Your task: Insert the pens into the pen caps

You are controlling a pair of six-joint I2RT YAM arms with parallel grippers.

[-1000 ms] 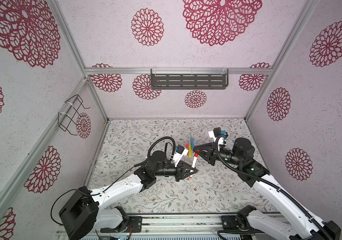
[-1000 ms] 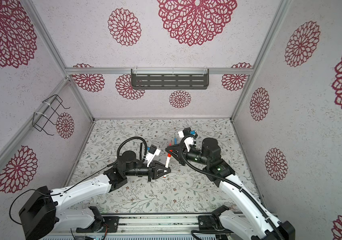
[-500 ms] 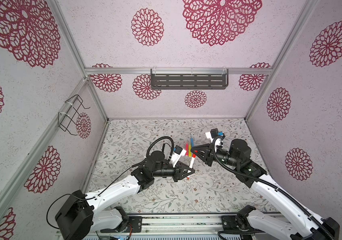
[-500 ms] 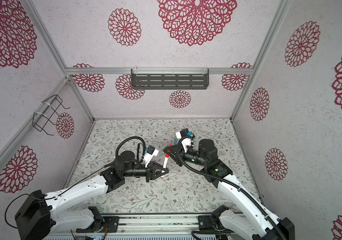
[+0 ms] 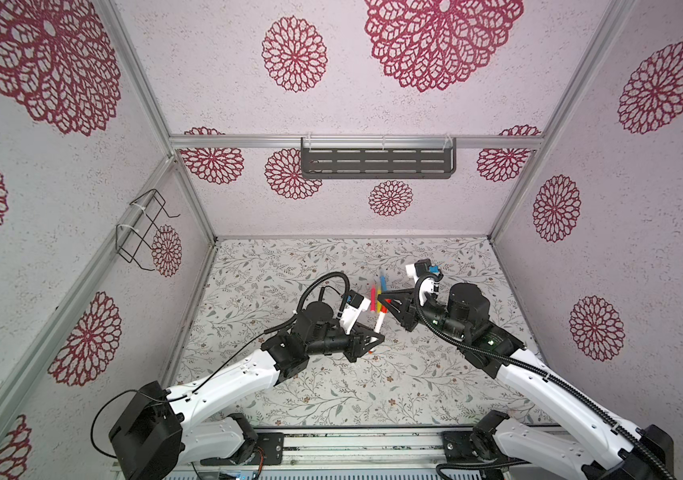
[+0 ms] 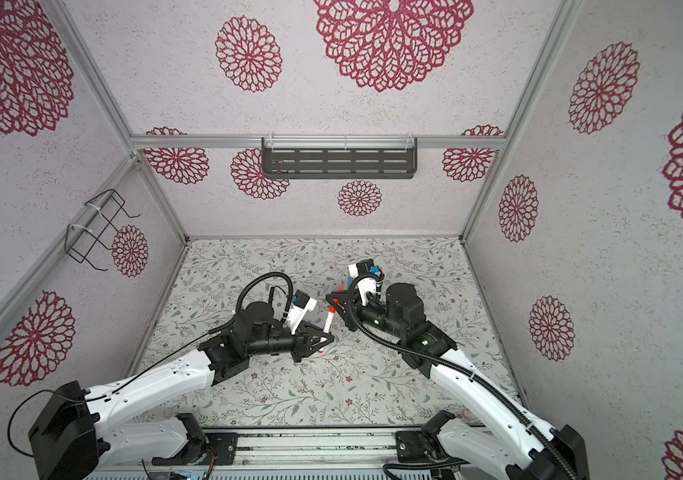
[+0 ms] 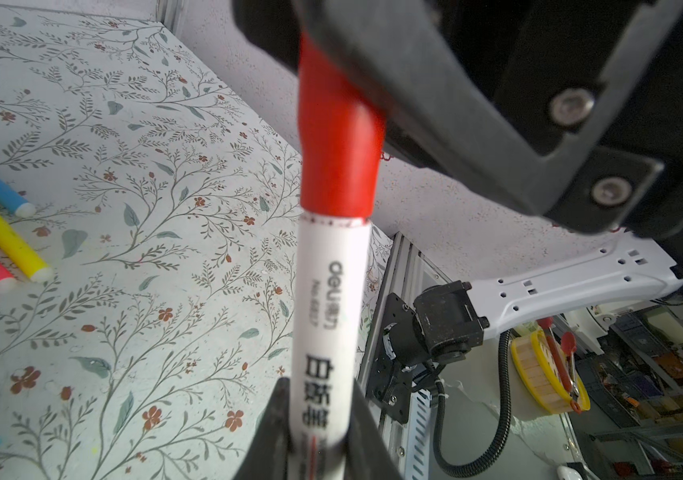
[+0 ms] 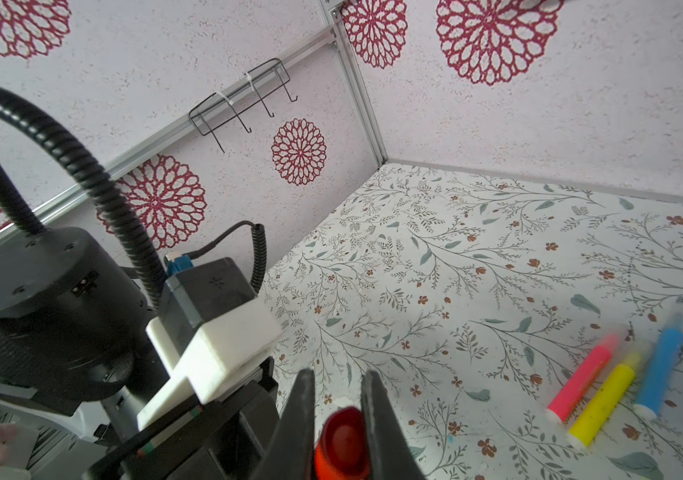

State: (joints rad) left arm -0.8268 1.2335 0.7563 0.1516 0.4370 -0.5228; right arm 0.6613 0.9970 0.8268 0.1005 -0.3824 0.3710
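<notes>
- Mid-table, the left gripper (image 7: 319,436) has its fingers shut tight on the lower barrel of the white pen (image 7: 331,299). It holds the pen clear of the floral table (image 5: 289,270).
- In a top view this pen (image 5: 379,326) slants, with its low end toward 7 o'clock and its upper end toward 1 o'clock. The left gripper (image 5: 377,338) reaches it from 9 o'clock.
- The right gripper (image 8: 339,386) comes in from about 4 o'clock. Its fingers are pinched closed on the red cap (image 8: 341,444), with only the cap between them.
- From the left wrist, the red cap (image 7: 337,137) sits on the pen's upper end. Its rim meets the white barrel with no gap that I can make out.
- My reading is that this first pen is as good as capped, and both grippers have yet to let go.
- The pink pen (image 8: 580,378), yellow pen (image 8: 605,399) and blue pen (image 8: 662,370) lie flat, side by side. They are just past the held pen, toward 12 o'clock.
- Their far ends look pale and blurred, so I cannot tell whether caps are on them.
- I can see no loose caps on the table.
- If those three are uncapped, most of the job is left.
</notes>
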